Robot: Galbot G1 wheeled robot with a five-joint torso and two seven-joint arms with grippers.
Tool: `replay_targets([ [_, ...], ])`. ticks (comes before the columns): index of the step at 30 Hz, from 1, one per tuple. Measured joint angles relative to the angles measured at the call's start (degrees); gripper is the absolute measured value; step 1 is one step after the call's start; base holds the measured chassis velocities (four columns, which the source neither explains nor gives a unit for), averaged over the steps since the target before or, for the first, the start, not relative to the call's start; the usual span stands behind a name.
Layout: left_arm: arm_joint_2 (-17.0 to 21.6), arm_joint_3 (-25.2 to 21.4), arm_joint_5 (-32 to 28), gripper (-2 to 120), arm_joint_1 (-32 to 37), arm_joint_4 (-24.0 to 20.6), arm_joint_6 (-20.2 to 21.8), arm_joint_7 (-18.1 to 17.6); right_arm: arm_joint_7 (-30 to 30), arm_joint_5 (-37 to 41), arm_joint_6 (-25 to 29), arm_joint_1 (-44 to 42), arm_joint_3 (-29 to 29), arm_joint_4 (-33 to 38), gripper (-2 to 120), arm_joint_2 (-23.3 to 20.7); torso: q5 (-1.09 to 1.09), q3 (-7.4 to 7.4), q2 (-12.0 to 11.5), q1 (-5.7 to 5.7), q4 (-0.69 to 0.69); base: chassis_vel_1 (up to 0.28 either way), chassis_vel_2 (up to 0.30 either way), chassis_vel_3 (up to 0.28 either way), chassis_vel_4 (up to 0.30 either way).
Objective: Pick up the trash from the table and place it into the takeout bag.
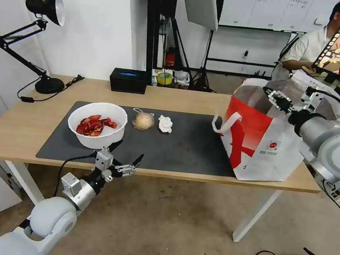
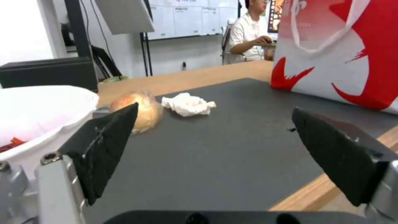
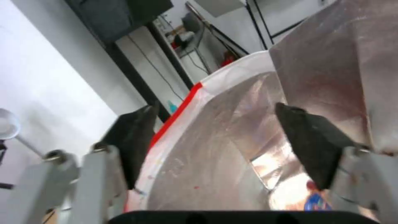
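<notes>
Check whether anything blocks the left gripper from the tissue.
Nothing visible does. The open left gripper hovers at the table's near edge, beside the bowl. Bare mat lies between it and the tissue. The knotted bag sits beside the tissue, off the straight line.

Wall: plain white, seen behind the desk.
Floor: bare brownish concrete (image 1: 174, 227), crossed by black cables.
Lighting: a black desk lamp (image 1: 44, 8) is mounted at the left.
Back: whiteboards (image 1: 259, 8) are hung.

Bare mat (image 1: 184, 146) between tissue (image 1: 165, 124) and takeout bag (image 1: 259, 142).
</notes>
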Motion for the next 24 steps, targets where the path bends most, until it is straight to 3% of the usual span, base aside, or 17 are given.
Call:
replay_targets([
  [2,0.0,0.0,0.0,100,0.0,-0.1,0.0,0.0,-0.5,0.0,0.1,0.0,0.1,0.1,80,-0.1,0.00,0.00,0.0,0.00,0.00,0.000,0.000,0.000,0.000],
  [6,0.1,-0.1,-0.3,100,-0.2,-0.3,0.0,-0.3,-7.7,-3.0,2.0,0.5,0.2,1.6,98,-1.2,-0.01,0.00,0.0,0.00,0.00,0.000,0.000,0.000,0.000],
  [7,0.1,-0.1,-0.3,100,-0.2,-0.3,0.0,-0.3,-7.7,-3.0,2.0,0.5,0.2,1.6,98,-1.2,-0.01,0.00,0.0,0.00,0.00,0.000,0.000,0.000,0.000],
  [10,0.2,-0.3,-0.4,100,-0.1,-0.4,0.0,-0.4,-15.3,-8.3,4.0,-0.7,-0.4,3.4,100,-2.4,-0.01,0.00,0.0,0.00,0.00,0.000,0.000,0.000,0.000],
  [15,0.0,-0.6,-0.4,100,-0.1,-0.3,-0.1,-0.6,-20.2,-10.8,5.6,-3.3,-1.3,6.2,100,-3.5,-0.01,0.00,0.0,0.00,0.00,0.000,0.000,0.000,0.000],
  [18,-0.3,-1.7,-0.5,100,0.4,0.1,-1.0,-0.8,-25.7,-16.0,6.8,-7.7,-1.3,8.9,100,-4.6,-0.01,0.00,0.0,0.00,0.00,0.000,0.000,0.000,0.000],
  [24,-0.6,-4.0,-0.2,100,2.3,0.1,-1.3,-0.4,-31.1,-22.7,8.3,-16.2,1.8,12.1,100,-5.7,-0.01,0.00,0.0,0.00,0.00,0.000,0.000,0.000,0.000],
])
